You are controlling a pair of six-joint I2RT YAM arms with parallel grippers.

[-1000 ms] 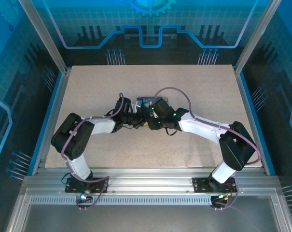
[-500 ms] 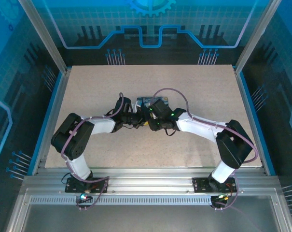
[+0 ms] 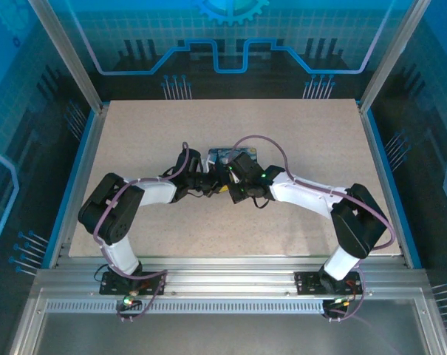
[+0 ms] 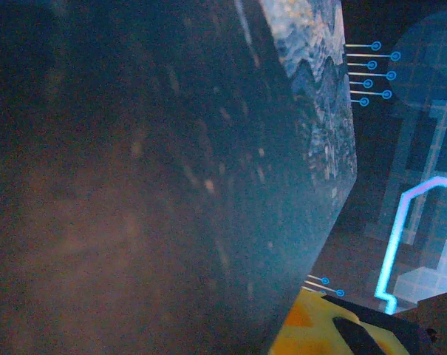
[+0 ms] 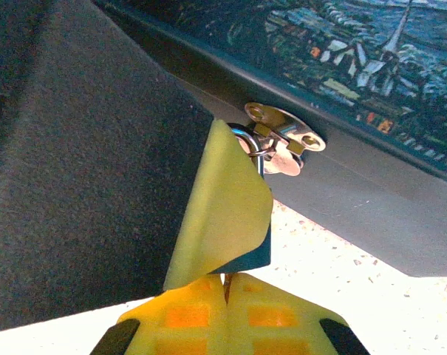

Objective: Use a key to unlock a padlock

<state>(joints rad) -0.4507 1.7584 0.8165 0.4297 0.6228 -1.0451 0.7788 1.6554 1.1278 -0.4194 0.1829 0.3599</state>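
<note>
Right tool (image 5: 227, 299): yellow pads pressed together, seam almost closed. A thin dark sliver sits at the top of the seam, which I read as the key (image 5: 224, 279). It is pinched there and points up into the underside of the padlock (image 5: 249, 255).

The padlock body is dark and hangs just above the pads. A curled yellow flap (image 5: 219, 214) covers most of its face. Its shackle goes up through the brass hasp (image 5: 286, 137) on the front wall of the tin box (image 5: 356, 52), which has a night-sky painting on top. The tin sits on the speckled desk (image 5: 341, 288).

A dark grey fuzzy slab (image 5: 83, 170) sits hard against the padlock's left side, with the flap peeling off its edge. Can't tell what it belongs to.

Left tool (image 3: 212, 185): overhead it's nose to nose with the right one, at the tin's near side, mid-desk. Its fingers are nearly closed. The left wrist camera is pressed up against the tin's dark blue wall.
</note>
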